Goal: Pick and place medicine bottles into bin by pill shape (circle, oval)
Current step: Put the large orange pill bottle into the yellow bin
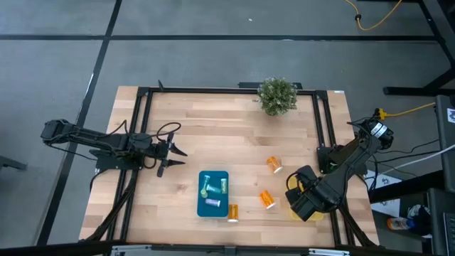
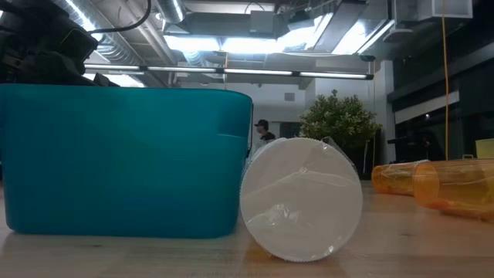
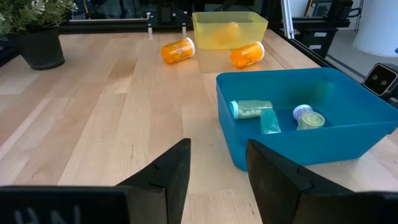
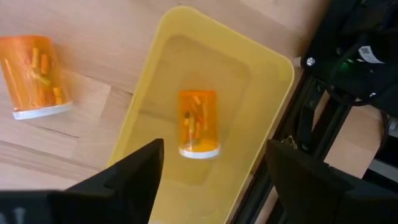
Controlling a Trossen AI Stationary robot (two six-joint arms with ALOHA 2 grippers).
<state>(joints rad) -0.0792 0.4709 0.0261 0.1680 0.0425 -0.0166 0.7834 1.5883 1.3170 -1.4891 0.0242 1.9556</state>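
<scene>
Right gripper (image 4: 214,171) poised directly over yellow bin (image 4: 273,81), lower right of high view; fingers spread wide, nothing between them. One orange bottle (image 4: 199,124) lying on its side on the bin floor, white cap toward the fingers, centred in the gap but well apart below them.

Second orange bottle (image 4: 36,76) on bare wood just beside the bin's outer wall, at upper left of the right wrist frame, elongated pills visible inside.

High view: yellow bin mostly hidden under the right arm. Three orange bottles on the table: one (image 1: 274,165) right of centre, one (image 1: 266,200) lower, near the right gripper (image 1: 302,203), one (image 1: 232,211) touching or just beside the lower right corner of blue bin (image 1: 201,192).

Blue bin at lower centre, holding four bottles: two pale green bottles (image 3: 250,109), teal bottle (image 3: 270,121), and purple-capped bottle (image 3: 303,112) at near side of the group, all on their sides.

Left gripper (image 1: 170,151) at mid left of high view, released and empty, hovering over bare wood, well apart from blue bin.

Potted plant (image 1: 277,95) at top centre of table.
</scene>
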